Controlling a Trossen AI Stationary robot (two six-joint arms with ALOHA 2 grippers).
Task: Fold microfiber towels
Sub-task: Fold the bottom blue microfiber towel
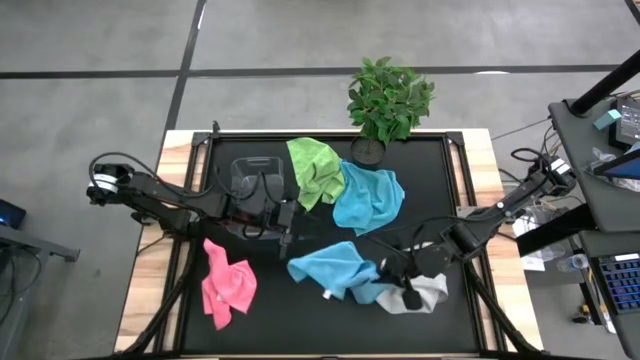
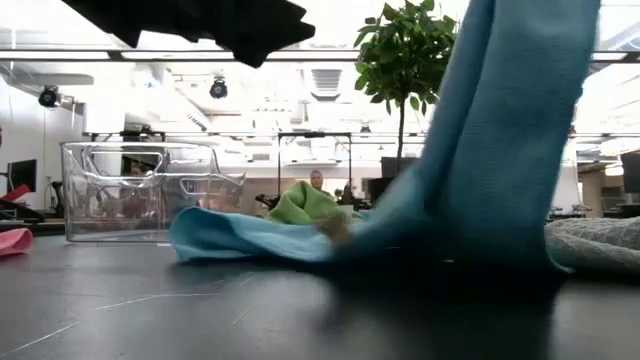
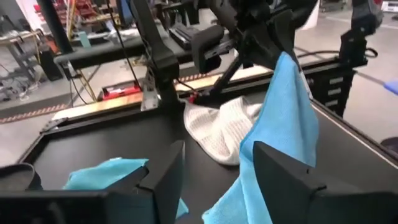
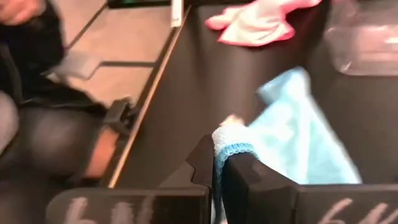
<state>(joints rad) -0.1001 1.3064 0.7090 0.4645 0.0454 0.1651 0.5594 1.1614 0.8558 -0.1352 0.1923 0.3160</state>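
Note:
My right gripper (image 1: 403, 272) is shut on a light blue towel (image 1: 335, 268) near the table's front middle. The towel rises to the gripper in the low view (image 2: 505, 140). A pale grey-white towel (image 1: 422, 293) lies crumpled beside it on the right. My left gripper (image 1: 286, 236) is open and empty, just left of the blue towel; its fingers show in the left wrist view (image 3: 214, 180). A pink towel (image 1: 228, 285) lies at the front left. A lime green towel (image 1: 315, 168) and a second light blue towel (image 1: 368, 198) lie bunched at the back. My right gripper pinches a hemmed edge (image 4: 227, 149) of the light blue towel between its two fingers, from above. That end is lifted and the cloth hangs below the fingers (image 3: 283, 124). Its other end (image 2: 245, 240) trails on the table toward the left.
A clear plastic bin (image 1: 258, 183) stands at the back left, behind my left gripper. A potted plant (image 1: 388, 100) stands at the far edge. The black mat (image 1: 200, 340) has bare room at the front left and along the right side.

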